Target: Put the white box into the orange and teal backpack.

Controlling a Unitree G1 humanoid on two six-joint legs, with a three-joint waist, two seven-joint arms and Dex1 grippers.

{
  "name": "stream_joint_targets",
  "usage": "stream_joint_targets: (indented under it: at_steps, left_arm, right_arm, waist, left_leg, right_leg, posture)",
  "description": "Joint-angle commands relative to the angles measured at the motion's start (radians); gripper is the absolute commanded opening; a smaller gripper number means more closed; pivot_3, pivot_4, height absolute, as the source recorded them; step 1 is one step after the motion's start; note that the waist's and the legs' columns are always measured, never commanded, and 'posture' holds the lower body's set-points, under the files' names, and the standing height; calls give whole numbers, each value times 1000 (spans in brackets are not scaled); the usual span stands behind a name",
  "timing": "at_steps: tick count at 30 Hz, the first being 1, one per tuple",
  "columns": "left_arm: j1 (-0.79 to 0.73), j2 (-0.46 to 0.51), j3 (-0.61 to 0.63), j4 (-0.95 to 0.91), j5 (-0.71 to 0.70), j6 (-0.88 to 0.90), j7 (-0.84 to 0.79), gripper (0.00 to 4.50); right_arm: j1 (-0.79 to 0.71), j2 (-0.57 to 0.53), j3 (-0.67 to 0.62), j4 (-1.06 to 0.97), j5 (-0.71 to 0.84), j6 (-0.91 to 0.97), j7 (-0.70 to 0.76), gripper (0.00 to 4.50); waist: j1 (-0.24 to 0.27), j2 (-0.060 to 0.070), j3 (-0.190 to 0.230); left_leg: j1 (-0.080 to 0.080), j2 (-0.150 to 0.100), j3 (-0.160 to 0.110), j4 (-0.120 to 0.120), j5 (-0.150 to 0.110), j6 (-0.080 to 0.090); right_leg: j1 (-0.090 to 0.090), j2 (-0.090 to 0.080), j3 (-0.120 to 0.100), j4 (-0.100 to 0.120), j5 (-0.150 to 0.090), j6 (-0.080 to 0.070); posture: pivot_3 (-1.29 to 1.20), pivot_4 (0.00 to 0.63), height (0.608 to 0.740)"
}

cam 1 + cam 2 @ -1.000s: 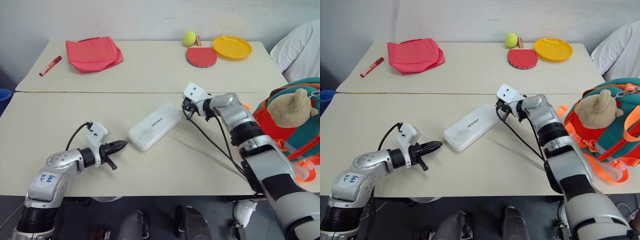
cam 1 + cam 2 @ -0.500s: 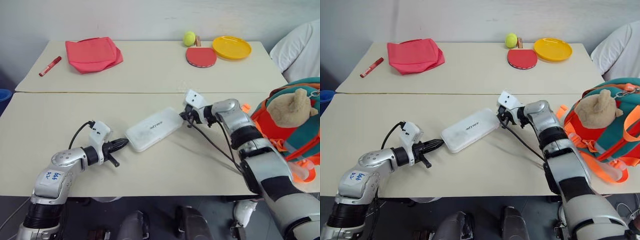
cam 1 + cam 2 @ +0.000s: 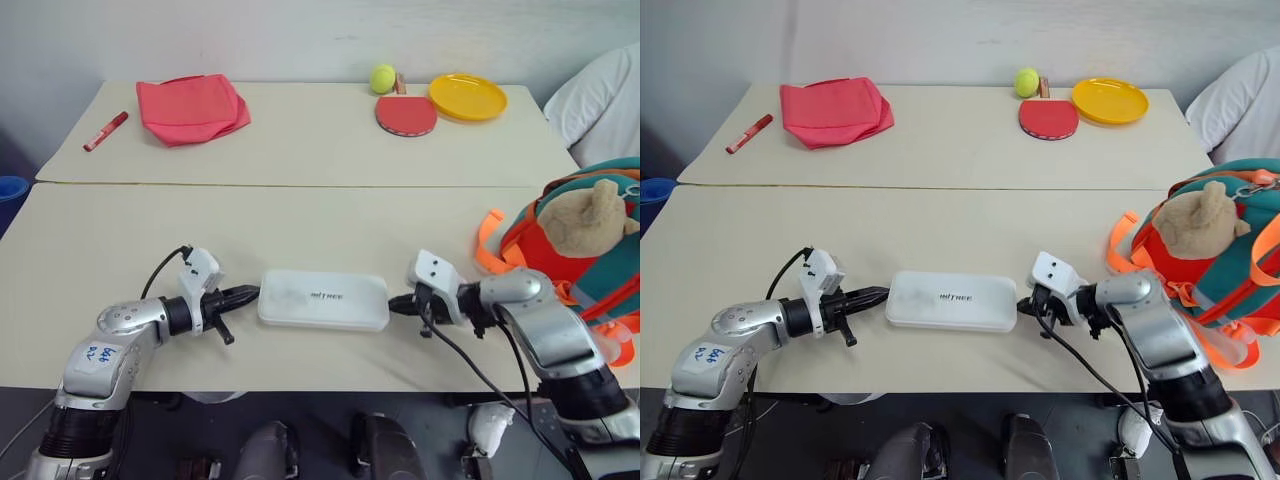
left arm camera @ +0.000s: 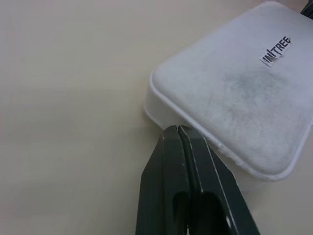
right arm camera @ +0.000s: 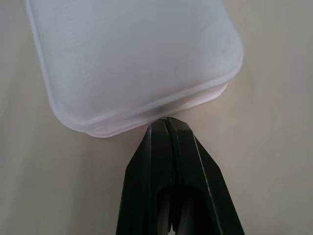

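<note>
The flat white plastic box with rounded corners and small dark lettering lies lengthwise on the beige surface, scuffed grey on its lid. Left hand and right hand, both pressed together, touch its two ends. The orange and teal backpack is cut off at the frame's edge.

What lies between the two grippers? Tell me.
The white box lies flat on the table between the shut left gripper and shut right gripper, seen in both eye views.
</note>
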Motion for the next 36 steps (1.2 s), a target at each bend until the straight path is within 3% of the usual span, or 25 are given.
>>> stream_joint_targets:
  at_steps: [1,5,8,11,16,21,27,30,36]
  left_arm:
    - [4,1,-13,-65,-34,-15,-37,31]
    - [7,12,-16,-68,-53,20,-51,31]
    - [-5,59,3,-65,-142,136,-114,578]
    - [-62,115,29,20,-180,221,-145,1430]
    - [-219,271,2,220,-381,667,-303,2984]
    - [-377,217,-105,437,-272,755,-200,4469]
    - [-529,54,-104,521,-276,938,-97,4469]
    - [-544,32,-206,468,-307,989,-66,4469]
    - [-524,-52,-229,449,-384,992,29,4469]
  right_arm:
    - [66,-13,-87,-142,75,60,-48,0]
    - [168,-49,-125,-159,71,32,-105,0]
    - [213,-81,-141,-166,76,13,-131,0]
    - [250,-109,-176,-175,96,0,-143,0]
    - [303,-160,-203,-170,114,-44,-144,0]
    - [311,-168,-180,-143,114,-101,-155,0]
    - [247,-149,-103,-86,91,-159,-175,0]
    - [186,-133,-47,-49,74,-179,-182,0]
    - [113,-97,23,-33,69,-162,-200,0]
  waist:
    - [-1,0,0]
    - [1,0,0]
    - [1,0,0]
    - [8,0,0]
    - [23,-1,0]
    - [29,-2,0]
    - [44,-4,-1]
    - [44,-5,-2]
    - [42,-6,-3]
  left_leg:
    - [0,0,0,0,0,0]
    - [0,0,0,0,0,0]
    - [1,0,0,0,0,1]
    - [1,0,0,0,1,2]
    - [1,0,0,1,2,3]
    - [1,-2,1,1,2,4]
    - [3,-2,1,2,3,6]
    - [3,-2,1,3,3,6]
    - [3,-1,1,3,3,5]
  right_leg:
    - [0,0,0,0,0,0]
    - [0,0,0,-1,0,0]
    - [0,0,0,-1,0,0]
    - [0,0,0,-1,0,0]
    - [0,2,0,0,0,-1]
    - [0,1,-1,0,0,0]
    - [2,1,0,2,0,0]
    - [2,1,0,2,0,0]
    - [3,1,2,1,0,0]
  posture:
    - [0,150,740]
    - [0,150,740]
    - [0,150,740]
    - [0,150,740]
    - [0,150,740]
    - [0,150,740]
    - [0,150,740]
    - [0,150,740]
    - [0,150,740]
